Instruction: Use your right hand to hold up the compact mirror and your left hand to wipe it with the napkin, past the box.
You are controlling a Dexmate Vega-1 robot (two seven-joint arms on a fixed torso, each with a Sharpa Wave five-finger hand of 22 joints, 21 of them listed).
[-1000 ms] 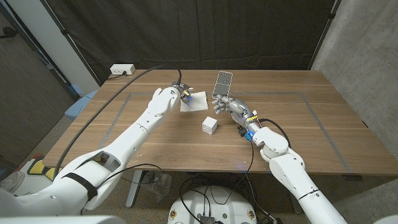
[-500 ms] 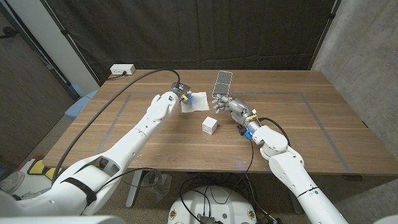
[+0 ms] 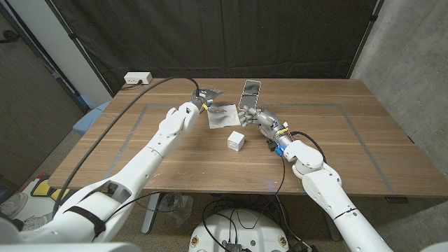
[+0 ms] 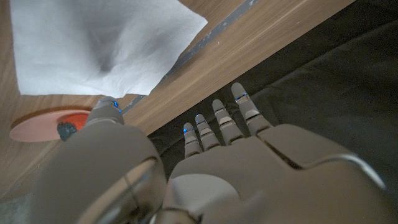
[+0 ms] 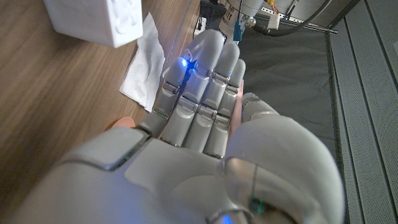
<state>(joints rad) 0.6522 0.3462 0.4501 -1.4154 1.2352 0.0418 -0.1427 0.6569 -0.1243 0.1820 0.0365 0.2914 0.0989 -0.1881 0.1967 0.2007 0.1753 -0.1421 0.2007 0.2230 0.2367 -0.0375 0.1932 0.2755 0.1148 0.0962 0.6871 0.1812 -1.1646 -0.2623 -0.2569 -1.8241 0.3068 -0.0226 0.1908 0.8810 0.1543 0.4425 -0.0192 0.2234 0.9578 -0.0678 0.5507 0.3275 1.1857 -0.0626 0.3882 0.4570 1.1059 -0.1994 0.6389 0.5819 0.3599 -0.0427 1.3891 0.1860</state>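
Observation:
My right hand [image 3: 260, 120] holds the compact mirror [image 3: 250, 94] upright above the table, past the white box [image 3: 236, 141]. A pink edge of the compact [image 5: 120, 125] peeks out from under that hand [image 5: 199, 106]. The white napkin [image 3: 222, 115] lies on the table, just left of the mirror. My left hand [image 3: 194, 107] is open above its far edge. In the left wrist view the thumb [image 4: 107, 112] meets the napkin's [image 4: 93, 43] edge while the other fingers [image 4: 217, 121] spread away from it. Napkin and mirror are a little apart.
A white power strip [image 3: 138, 78] lies at the table's far left corner, with a short black cable beside it. Grey tape lines [image 3: 329, 106] mark a rectangle on the wooden table. A black curtain hangs behind.
My left hand has slid the napkin on the table a little toward the mirror and let it go. The right hand and mirror have stayed put.

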